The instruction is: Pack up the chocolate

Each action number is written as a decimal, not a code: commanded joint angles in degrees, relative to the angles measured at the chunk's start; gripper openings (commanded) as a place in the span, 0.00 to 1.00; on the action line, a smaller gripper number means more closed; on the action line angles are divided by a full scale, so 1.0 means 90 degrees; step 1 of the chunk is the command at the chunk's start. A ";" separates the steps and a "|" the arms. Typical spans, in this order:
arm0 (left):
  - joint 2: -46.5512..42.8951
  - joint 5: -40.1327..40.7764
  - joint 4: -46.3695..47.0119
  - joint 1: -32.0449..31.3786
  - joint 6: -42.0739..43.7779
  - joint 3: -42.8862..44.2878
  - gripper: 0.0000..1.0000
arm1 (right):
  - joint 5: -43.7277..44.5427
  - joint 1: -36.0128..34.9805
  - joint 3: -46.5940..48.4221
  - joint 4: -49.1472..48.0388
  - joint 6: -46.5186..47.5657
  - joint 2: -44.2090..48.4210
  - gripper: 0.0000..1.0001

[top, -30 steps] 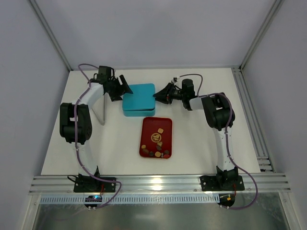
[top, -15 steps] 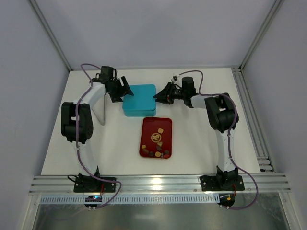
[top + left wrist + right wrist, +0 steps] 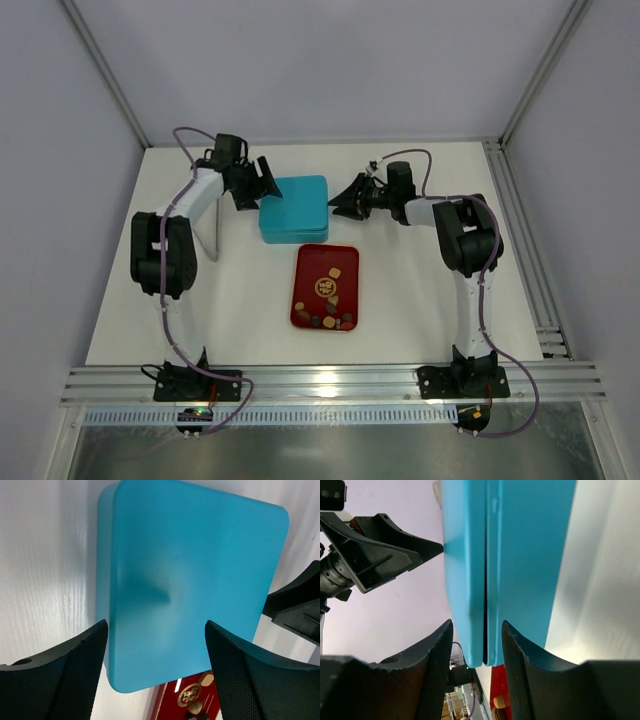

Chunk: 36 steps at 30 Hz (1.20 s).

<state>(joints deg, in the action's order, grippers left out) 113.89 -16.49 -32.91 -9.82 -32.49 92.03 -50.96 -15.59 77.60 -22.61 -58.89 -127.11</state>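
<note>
Shows the chocolate (image 3: 332, 321) as small bites, dark brown, mid brown and tan, round or squarish. Finds it loose in the red tray (image 3: 347, 258), mostly bunched at the near end, with a few pieces apart farther up around a gold round mark (image 3: 326, 286). Puts a teal box (image 3: 295, 205), lid on, just beyond the tray's far edge on the white bench (image 3: 420, 300). Leaves open bench on both sides of the tray, between it and the arms. Sets the left tool (image 3: 258, 184) spread wide and released at the box's far left corner, and the right tool (image 3: 340, 200) parted, gripping nothing, just beside the box's right edge.
</note>
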 commanded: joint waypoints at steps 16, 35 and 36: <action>0.0295 0.0152 -0.0386 -0.0256 0.0211 0.0624 0.77 | 0.0330 0.0063 -0.0009 0.0656 0.0508 0.0422 0.53; 0.0881 0.0534 -0.1412 -0.0461 0.0534 0.1434 0.77 | 0.0789 -0.0035 -0.0029 0.0842 0.0616 0.0754 0.68; 0.0910 0.0524 -0.1441 -0.0461 0.0544 0.1464 0.77 | 0.0789 -0.0054 -0.0029 0.0842 0.0616 0.0764 0.68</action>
<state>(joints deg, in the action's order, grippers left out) 121.69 -12.40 -43.86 -13.87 -29.06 102.19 -44.84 -15.44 76.55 -14.20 -53.69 -124.07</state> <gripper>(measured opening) 0.766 0.673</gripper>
